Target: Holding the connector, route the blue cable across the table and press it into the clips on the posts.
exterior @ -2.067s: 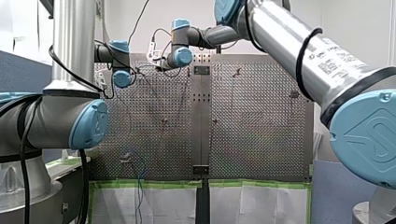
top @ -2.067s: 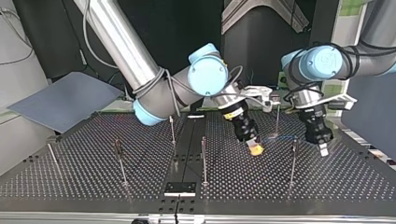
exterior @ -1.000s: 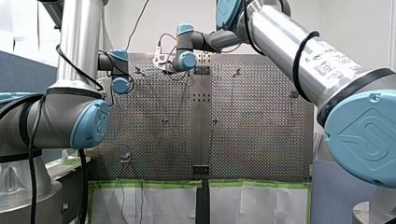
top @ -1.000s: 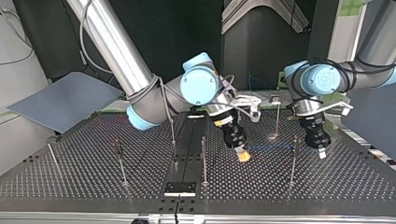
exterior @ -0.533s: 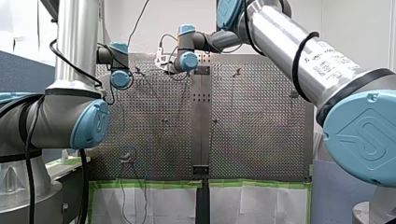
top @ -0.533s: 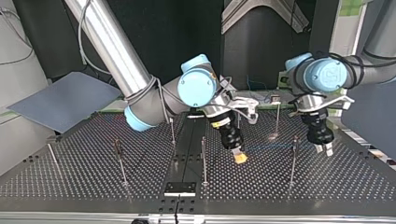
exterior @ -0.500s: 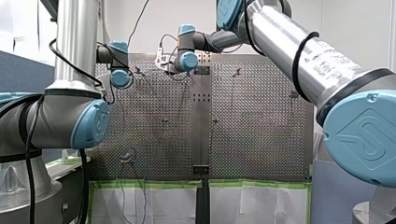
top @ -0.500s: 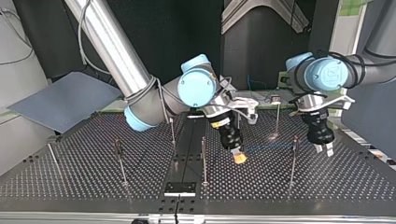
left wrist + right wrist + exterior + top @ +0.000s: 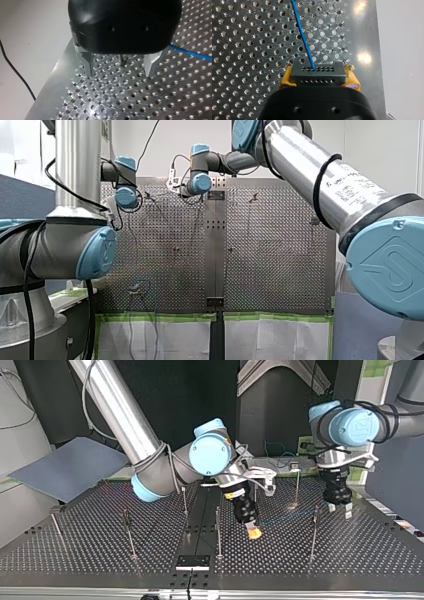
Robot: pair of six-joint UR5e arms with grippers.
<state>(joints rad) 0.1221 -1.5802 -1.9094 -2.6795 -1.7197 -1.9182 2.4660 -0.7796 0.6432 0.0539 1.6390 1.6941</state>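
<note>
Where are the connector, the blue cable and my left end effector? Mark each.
connector [image 9: 317,74]: right wrist view, middle of its black face.
blue cable [image 9: 304,40]: right wrist view, mid-run ahead of the connector.
left end effector [image 9: 119,73]: left wrist view, midway between its fingertips.

in the right wrist view the black body of my right gripper [image 9: 318,76] hides the rear part of the connector [image 9: 317,70], the blue cable [image 9: 303,37] runs out of frame, and in the top view the clip [image 9: 315,510] on the post [image 9: 312,540] is too small to make out.
</note>
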